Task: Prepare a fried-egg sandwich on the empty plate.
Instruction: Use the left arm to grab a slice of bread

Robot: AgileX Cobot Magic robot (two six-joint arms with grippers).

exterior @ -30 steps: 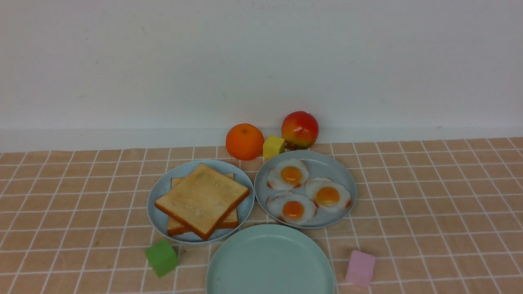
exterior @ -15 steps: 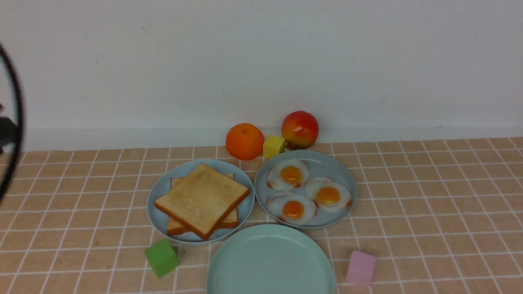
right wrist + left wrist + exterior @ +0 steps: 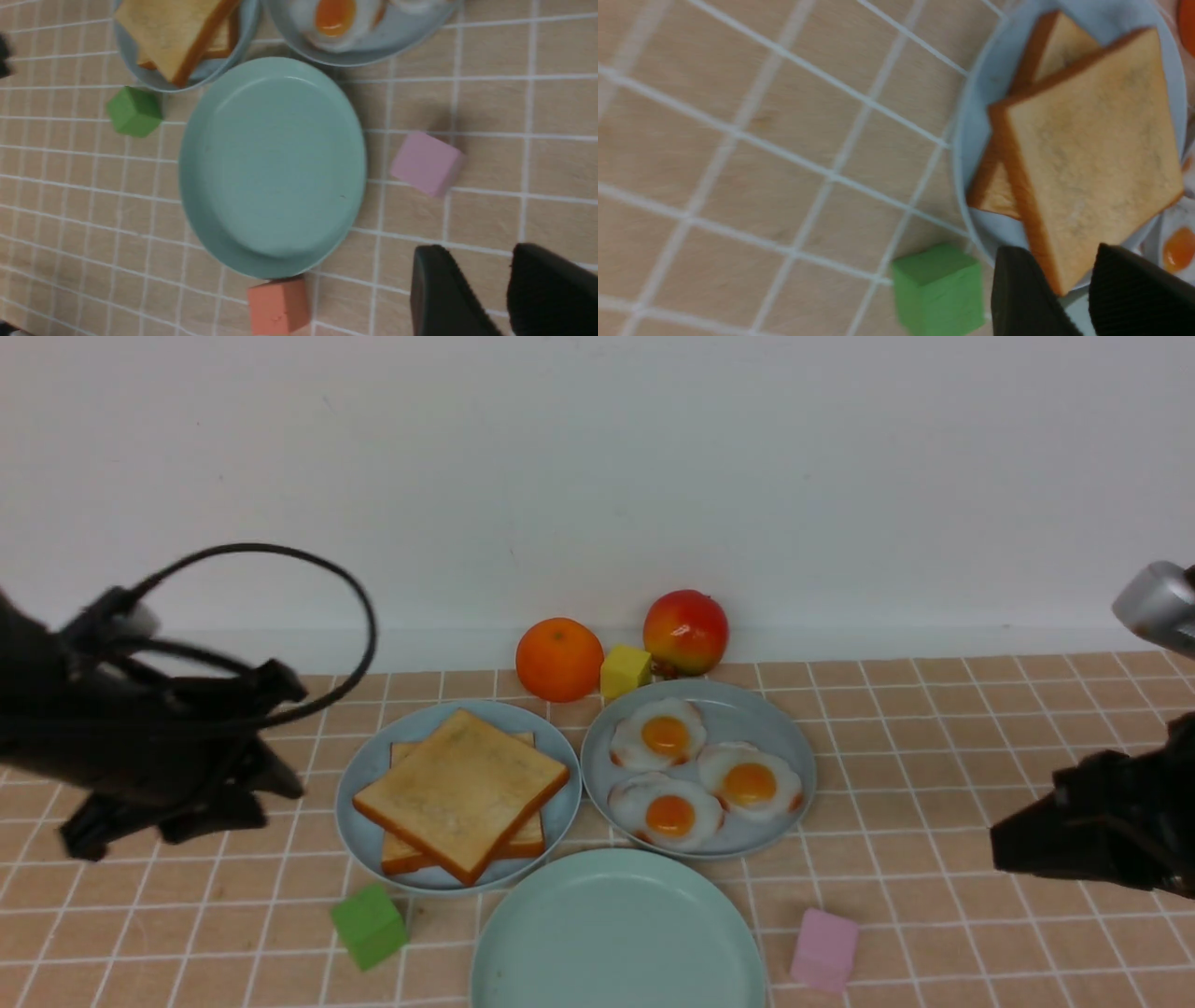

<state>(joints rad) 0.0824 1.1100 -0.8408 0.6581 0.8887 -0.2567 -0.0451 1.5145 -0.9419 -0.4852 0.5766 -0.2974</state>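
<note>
The empty plate is pale mint green and lies bare at the table's front centre; it also fills the middle of the right wrist view. Two toast slices are stacked askew on a light blue plate. Three fried eggs lie on a grey-blue plate. My left gripper hangs open left of the toast plate. In the left wrist view the left gripper has the toast corner showing beyond its gap, untouched. My right gripper is open over bare tablecloth.
An orange, a yellow cube and a red-yellow fruit stand by the back wall. A green cube and a pink cube flank the mint plate. An orange-red cube sits at its near edge.
Both arms have come into the front view: the left one swung in from the left edge toward the toast plate, the right one appeared at the right edge. Nothing on the table moved.
</note>
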